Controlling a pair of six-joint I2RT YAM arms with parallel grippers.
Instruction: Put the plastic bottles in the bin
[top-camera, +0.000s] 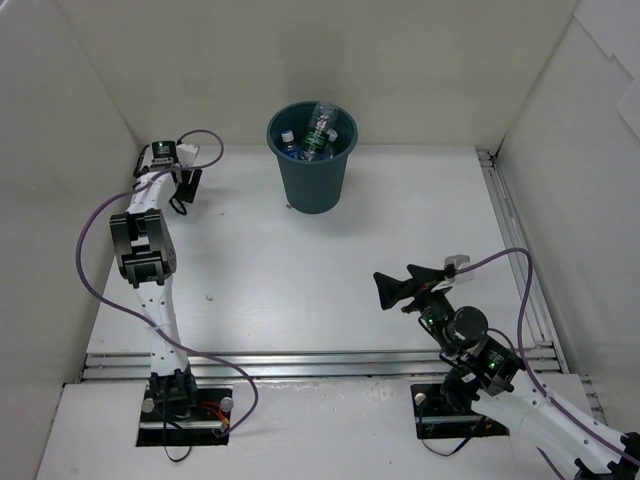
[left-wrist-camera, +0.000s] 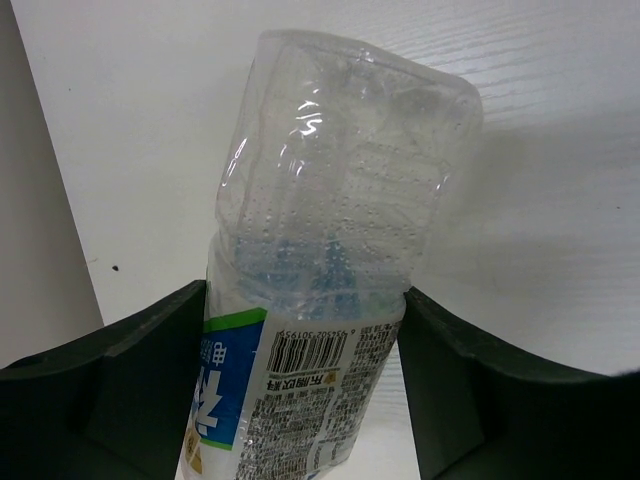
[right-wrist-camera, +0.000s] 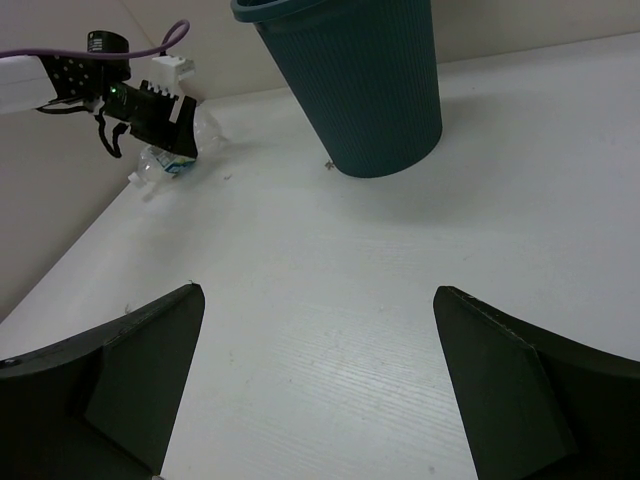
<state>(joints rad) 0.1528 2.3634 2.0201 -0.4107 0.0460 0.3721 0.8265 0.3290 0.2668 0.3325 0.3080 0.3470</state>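
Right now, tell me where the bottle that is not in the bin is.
In the top view, the bottle is at the far left of the table, by the left wall and left of the bin, pinched in the left gripper.

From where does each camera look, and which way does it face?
Top external: above and behind the robot, facing down; shows the left end effector, right end effector, bin.
Left wrist: on the left wrist, facing along its fingers, closed on a bottle on the table.
Right wrist: on the right wrist, facing across the table toward the bin, between its open fingers.
Shared: top and right wrist views both show the bin and left end effector.
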